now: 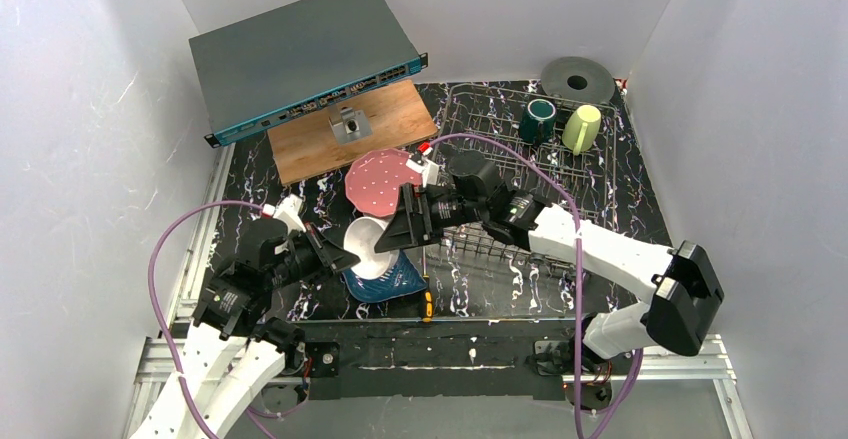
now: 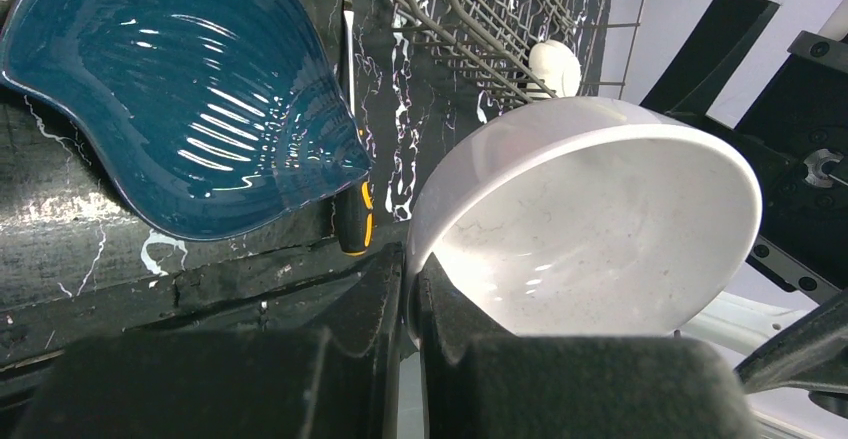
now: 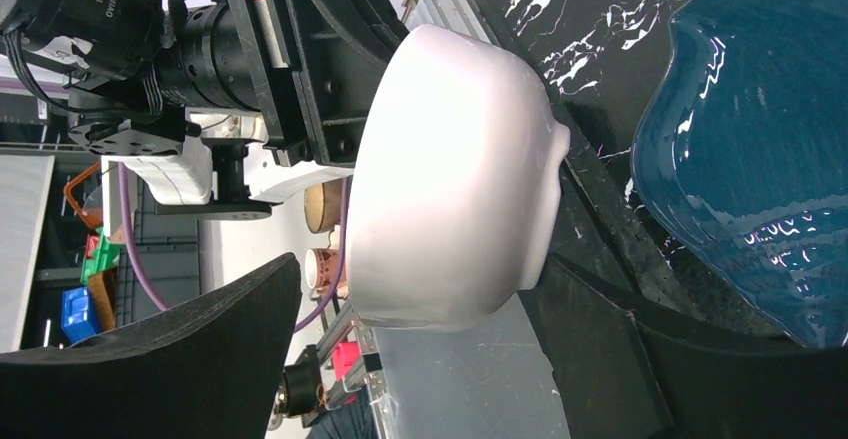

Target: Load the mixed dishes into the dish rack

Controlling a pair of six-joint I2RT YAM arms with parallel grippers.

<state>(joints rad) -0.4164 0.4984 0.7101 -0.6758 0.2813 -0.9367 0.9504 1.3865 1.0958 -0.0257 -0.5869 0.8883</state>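
White bowl (image 1: 368, 244) is tilted on edge, just above the dark blue plate (image 1: 395, 281). Left gripper (image 1: 340, 256) pinches its rim. Right gripper (image 1: 402, 224) is spread wide, straddling the bowl. Dish rack (image 1: 470, 244) is just right of the plate.

The dark blue ridged plate (image 2: 190, 99) is gleaming glossy; the round white bowl (image 2: 590, 229) is showing a smooth, softer sheen.

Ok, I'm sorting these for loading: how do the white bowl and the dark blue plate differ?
The white bowl is round and smooth; the dark blue plate has a wavy outline and ridges. The bowl is raised, tipped on edge, its rim pinched in the left hand; the plate lies on the table. Both are glossy and not yet in the dish rack.
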